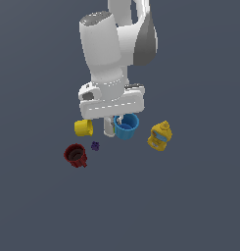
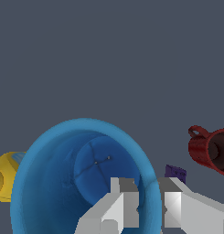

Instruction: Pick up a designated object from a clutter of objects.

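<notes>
The blue cup (image 1: 127,126) stands upright in the middle of the clutter, its open mouth filling much of the wrist view (image 2: 86,178). My gripper (image 1: 115,125) comes down on its rim from above. One finger (image 2: 125,194) is inside the cup and the other finger (image 2: 175,196) is outside, and the cup wall is pinched between them (image 2: 149,186). Whether the cup is off the ground I cannot tell.
A yellow cup (image 1: 84,128) lies on its side on the exterior view's left of the blue cup. A dark red mug (image 1: 75,155) (image 2: 211,151) and a tiny purple piece (image 1: 95,145) (image 2: 175,172) sit nearer. A yellow squat bottle (image 1: 160,136) (image 2: 6,176) is on the right.
</notes>
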`<state>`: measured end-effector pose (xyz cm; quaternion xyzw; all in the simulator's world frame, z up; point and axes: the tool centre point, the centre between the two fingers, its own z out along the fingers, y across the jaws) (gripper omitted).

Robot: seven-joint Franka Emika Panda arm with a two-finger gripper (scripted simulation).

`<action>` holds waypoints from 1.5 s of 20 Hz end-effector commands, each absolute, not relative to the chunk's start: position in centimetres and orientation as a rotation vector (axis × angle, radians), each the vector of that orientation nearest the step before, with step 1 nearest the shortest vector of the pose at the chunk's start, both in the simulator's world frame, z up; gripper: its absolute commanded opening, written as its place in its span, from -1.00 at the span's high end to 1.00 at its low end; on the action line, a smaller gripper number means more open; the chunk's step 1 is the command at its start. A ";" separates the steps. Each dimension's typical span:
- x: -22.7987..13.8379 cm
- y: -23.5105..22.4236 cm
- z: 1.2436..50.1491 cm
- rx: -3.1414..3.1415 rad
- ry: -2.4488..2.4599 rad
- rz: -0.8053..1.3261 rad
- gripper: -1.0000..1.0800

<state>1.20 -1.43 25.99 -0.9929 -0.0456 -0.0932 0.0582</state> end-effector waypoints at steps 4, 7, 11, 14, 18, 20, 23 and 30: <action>0.3 -6.1 31.1 -3.007 -0.139 -0.286 1.00; -0.2 -8.6 33.8 -3.008 -0.138 -0.286 1.00; -0.7 -11.8 37.2 -3.009 -0.137 -0.285 1.00; -1.0 -13.9 39.4 -3.010 -0.137 -0.284 1.00; -1.2 -16.1 41.6 -3.011 -0.136 -0.284 1.00; -1.3 -16.9 42.5 -3.011 -0.136 -0.283 1.00; -1.4 -17.9 43.5 -3.012 -0.135 -0.283 1.00; -1.4 -18.7 44.3 -3.012 -0.135 -0.283 1.00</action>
